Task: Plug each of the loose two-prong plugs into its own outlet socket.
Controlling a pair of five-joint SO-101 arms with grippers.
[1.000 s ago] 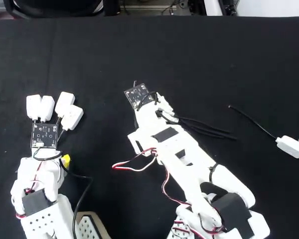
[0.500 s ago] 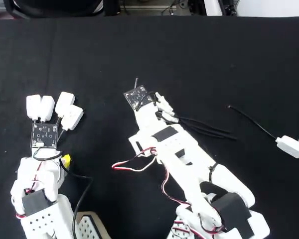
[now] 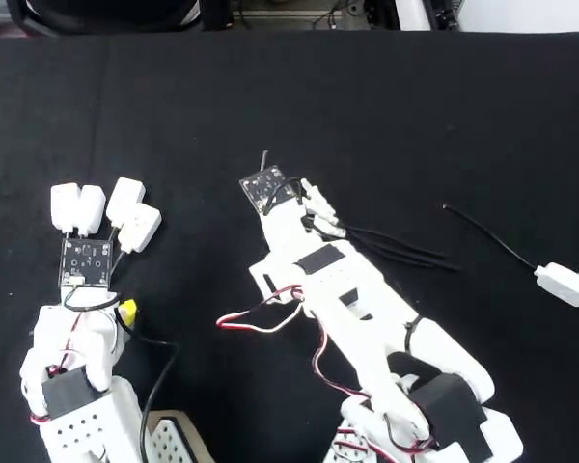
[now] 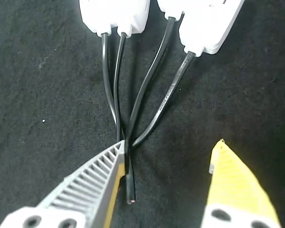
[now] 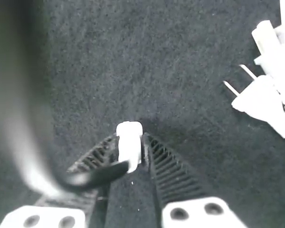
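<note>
**Table** [image 3: 444, 116]: black cloth top; its far edge meets room clutter that cannot be identified.

**Right arm** [image 3: 357, 299]: white, lying from the near edge toward the table's middle. In the high view a camera board covers its fingertips. A blurred dark cable [image 5: 19, 95] crosses the wrist view and hides part of one finger.

**Left arm** [image 3: 72, 357]: white, at the near left corner, base cut off by the frame.

**Socket blocks** [image 3: 135, 228]: four, white, clustered just ahead of the left arm. In the left wrist view the frame cuts them off, so their faces cannot be seen.

**Loose plugs** [image 5: 263, 102]: white, prongs showing, lying beside the right arm's wrist. A further white socket block lies well apart at the table's right edge, trailing a thin black lead [image 3: 487, 236].

**Black cords** [image 4: 133, 118]: four, running from the socket blocks and bunching against the grey finger.

**Left gripper** [image 4: 171, 144]: one grey finger and one yellow, spread wide and gripping nothing.

**Right gripper** [image 5: 129, 138]: fingers clamped on a small white plug [image 5: 129, 147], just above the cloth; its prongs cannot be made out.
</note>
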